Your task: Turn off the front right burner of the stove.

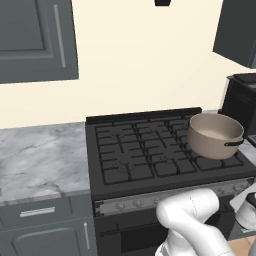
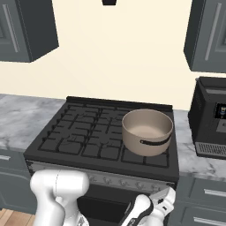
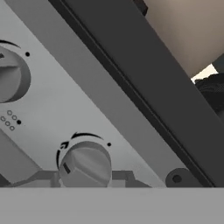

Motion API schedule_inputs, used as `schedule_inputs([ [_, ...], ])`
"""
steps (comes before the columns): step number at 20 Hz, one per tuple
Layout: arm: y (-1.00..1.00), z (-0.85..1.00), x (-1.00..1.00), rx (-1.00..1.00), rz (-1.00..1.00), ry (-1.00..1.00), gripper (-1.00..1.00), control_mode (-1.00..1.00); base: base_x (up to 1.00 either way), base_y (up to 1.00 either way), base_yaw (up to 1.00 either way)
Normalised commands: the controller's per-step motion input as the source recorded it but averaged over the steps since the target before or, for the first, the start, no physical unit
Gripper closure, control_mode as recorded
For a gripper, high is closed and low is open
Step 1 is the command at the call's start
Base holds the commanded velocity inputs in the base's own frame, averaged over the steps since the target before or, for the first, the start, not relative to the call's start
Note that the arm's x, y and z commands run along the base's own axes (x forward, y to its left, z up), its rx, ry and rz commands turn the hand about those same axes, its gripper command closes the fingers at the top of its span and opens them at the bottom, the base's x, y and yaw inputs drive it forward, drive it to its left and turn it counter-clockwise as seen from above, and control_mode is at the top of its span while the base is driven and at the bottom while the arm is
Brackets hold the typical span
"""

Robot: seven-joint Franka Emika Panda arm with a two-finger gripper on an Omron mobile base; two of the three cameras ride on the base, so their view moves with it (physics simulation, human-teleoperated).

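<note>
Flanking two knobs (image 3: 85, 164): one pot (image 2: 147, 131).

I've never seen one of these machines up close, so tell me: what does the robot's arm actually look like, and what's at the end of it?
The arm is glossy white, built of thick rounded tube-like segments with smooth bulging joints. In the right base view its far end, down by the stove's silver knob strip, shows dark bands between white parts. No cables can be made out. The fingertips are too hard to make out here to describe.

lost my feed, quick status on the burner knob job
Pincer low at the stove's right front, open or shut unclear. Knob close ahead in hand view, not gripped. Pot sits on the right grate, clear of the knobs.
</note>
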Motion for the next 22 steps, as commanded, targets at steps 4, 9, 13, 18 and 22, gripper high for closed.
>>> schedule_inputs([
  [4,0.67,0.59,0.54,0.15,0.0,0.0,1.0,-1.0,0.0,0.0,0.0],
  [9,0.56,0.61,0.58,0.19,0.0,0.01,1.0,-1.0,0.0,0.0,0.0],
  [13,0.3,0.71,0.75,0.21,0.0,0.03,1.0,-1.0,0.0,0.0,0.0],
  [18,0.32,0.61,0.64,0.22,0.0,0.06,1.0,-1.0,0.0,0.0,0.0],
  [22,0.5,0.43,0.34,0.25,0.0,0.08,1.0,-1.0,0.0,0.0,0.0],
])
